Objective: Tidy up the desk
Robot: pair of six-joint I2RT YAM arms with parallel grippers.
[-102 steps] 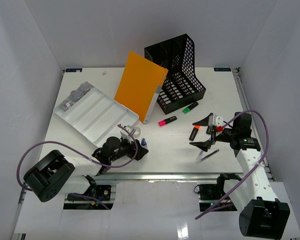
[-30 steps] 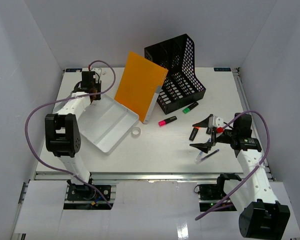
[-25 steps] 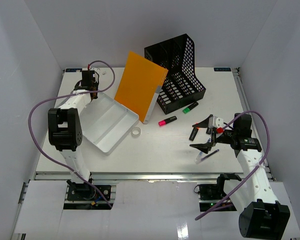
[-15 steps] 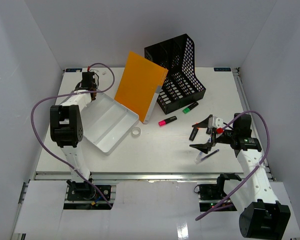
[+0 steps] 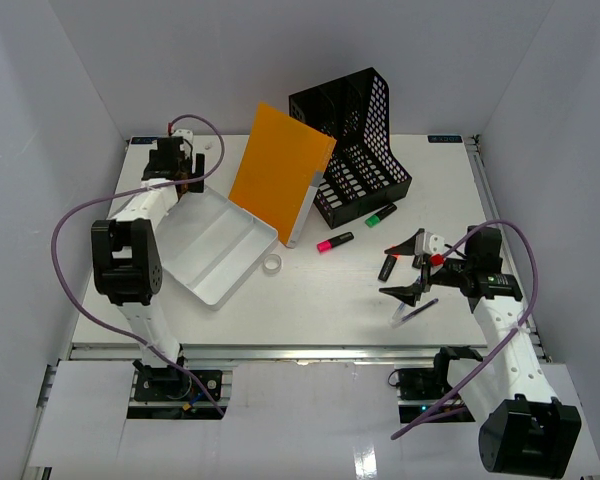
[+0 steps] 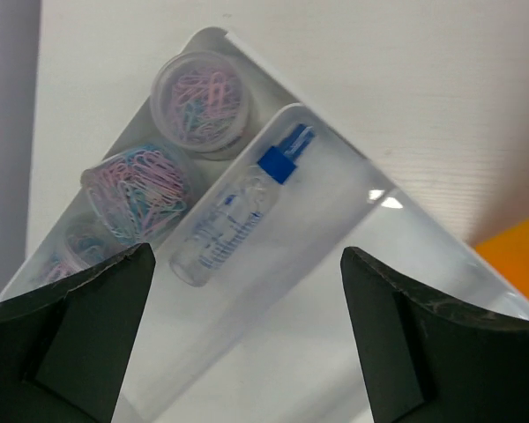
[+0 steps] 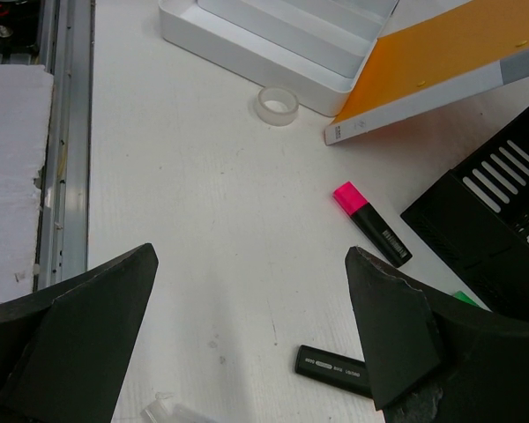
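Inside the tray (image 6: pixel 335 264) lie 3 paperclip tubs (image 6: pixel 200 101) and a bottle (image 6: pixel 238 207).

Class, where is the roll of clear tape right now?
In the top view the tape roll lies left of centre on the desk, just beside the white tray's right corner.

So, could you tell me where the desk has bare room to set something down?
The desk is bare along its front, between the tape roll, the tray and the rail, and at the far right beside the file holder. It is crowded around the pink highlighter and marker near the right gripper.
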